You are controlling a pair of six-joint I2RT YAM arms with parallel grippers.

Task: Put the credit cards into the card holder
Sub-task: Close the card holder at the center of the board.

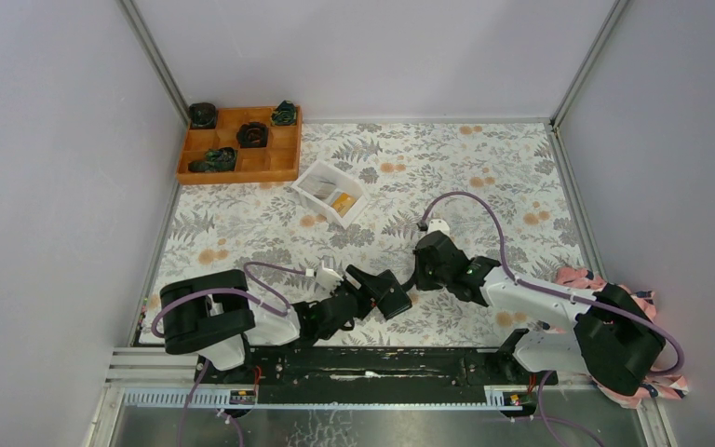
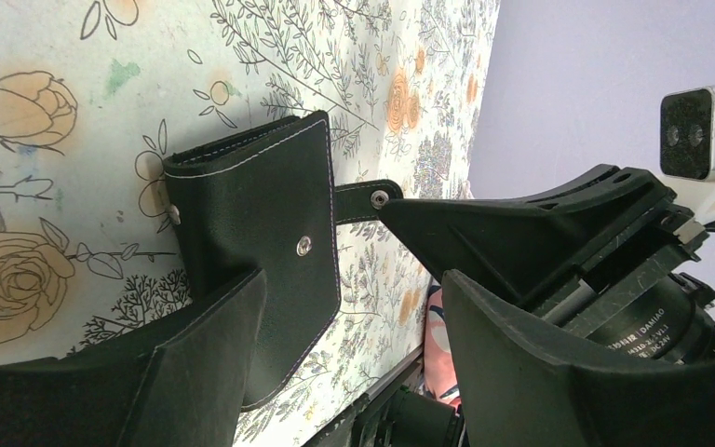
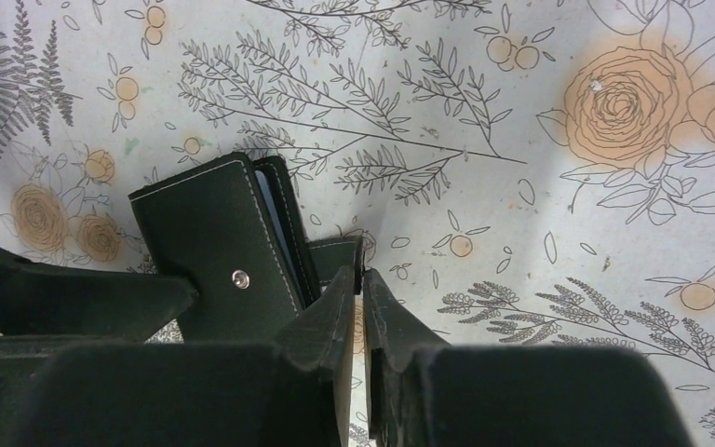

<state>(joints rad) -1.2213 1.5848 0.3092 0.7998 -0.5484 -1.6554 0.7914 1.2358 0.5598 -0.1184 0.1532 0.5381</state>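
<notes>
The black card holder [image 2: 251, 209] lies closed on the floral cloth, near the table's front in the top view [image 1: 397, 301]. My right gripper [image 3: 358, 272] is shut on its clasp tab [image 3: 333, 251], which sticks out from the right side; the gripper also shows in the top view [image 1: 417, 276]. My left gripper [image 2: 354, 279] is open, its left finger [image 2: 195, 363] over the holder's near edge, and shows in the top view [image 1: 375, 287]. The credit cards [image 1: 335, 197], whitish and orange-yellow, lie in the white tray [image 1: 313, 176] farther back.
An orange compartmented box [image 1: 279, 158] with dark objects stands at the back left. A pink patterned cloth [image 1: 654, 300] lies by the right arm's base. Grey walls enclose the table on three sides, and a metal rail runs along the front.
</notes>
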